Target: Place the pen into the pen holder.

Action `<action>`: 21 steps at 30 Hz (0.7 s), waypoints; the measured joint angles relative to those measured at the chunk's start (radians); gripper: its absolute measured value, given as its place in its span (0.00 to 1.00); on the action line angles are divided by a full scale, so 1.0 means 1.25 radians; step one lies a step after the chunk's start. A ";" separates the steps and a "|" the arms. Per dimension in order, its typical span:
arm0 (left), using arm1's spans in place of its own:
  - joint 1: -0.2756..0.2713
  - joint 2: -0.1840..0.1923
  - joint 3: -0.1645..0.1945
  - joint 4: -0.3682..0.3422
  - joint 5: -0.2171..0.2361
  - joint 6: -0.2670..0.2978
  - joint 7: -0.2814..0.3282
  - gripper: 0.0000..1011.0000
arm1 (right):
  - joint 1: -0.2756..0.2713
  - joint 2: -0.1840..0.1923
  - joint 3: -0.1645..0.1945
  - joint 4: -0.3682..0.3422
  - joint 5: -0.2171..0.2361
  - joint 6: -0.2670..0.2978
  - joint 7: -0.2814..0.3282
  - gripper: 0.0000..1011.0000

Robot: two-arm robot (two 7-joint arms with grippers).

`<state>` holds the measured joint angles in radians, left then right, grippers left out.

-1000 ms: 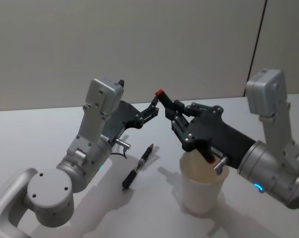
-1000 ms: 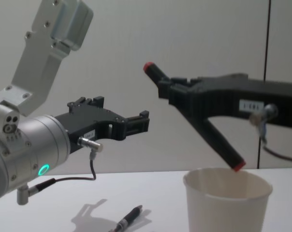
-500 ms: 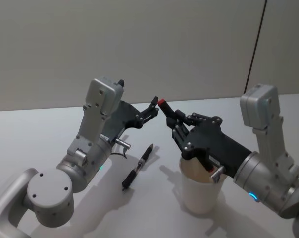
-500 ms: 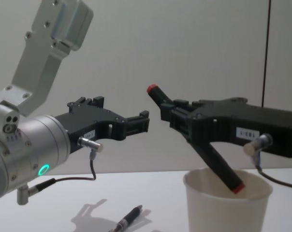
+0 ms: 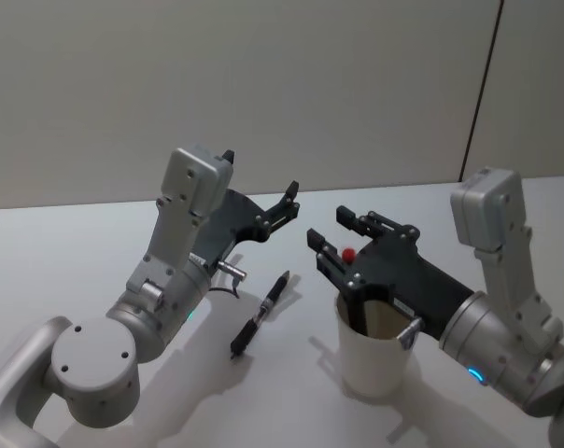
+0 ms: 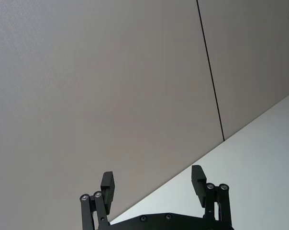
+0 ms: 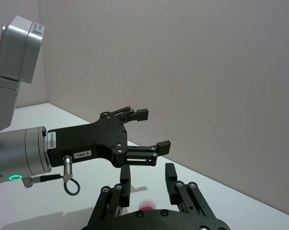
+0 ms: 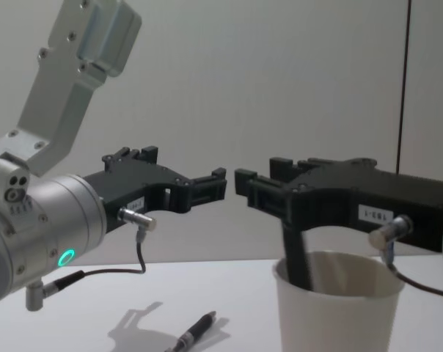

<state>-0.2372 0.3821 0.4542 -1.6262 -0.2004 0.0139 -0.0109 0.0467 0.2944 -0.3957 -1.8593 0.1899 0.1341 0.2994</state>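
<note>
I judge red-capped pen [image 5: 348,253] done – leans inside pen holder [image 5: 371,359], right gripper [image 5: 331,229] over rim, jaws spread, gripping nothing. Left gripper [image 5: 292,199] idle aloft, jaws spread. Second pen [image 5: 260,315] lies on table [image 5: 77,243] near holder – likely still to go.

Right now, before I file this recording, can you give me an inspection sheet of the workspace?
Surface: white table.
Job's things: white paper cup upright near the right arm; red-capped pen standing in it, cap up; black pen lying on the table left of the cup, apart from it.
Clutter: nothing seen.
Hands: right hand open over the cup, the red cap between its spread fingers; left hand open, raised over the table, empty.
Cables: thin cable looped at the left wrist; plug with a thin lead at the right wrist.
Surroundings: plain wall with a dark vertical seam.
</note>
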 joint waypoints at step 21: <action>0.000 0.000 0.000 0.000 0.000 0.000 0.000 0.99 | -0.006 0.011 0.011 -0.004 0.010 -0.010 -0.018 0.99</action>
<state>-0.2372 0.3821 0.4542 -1.6262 -0.2004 0.0139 -0.0109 0.0397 0.3082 -0.3818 -1.8648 0.2030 0.1213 0.2764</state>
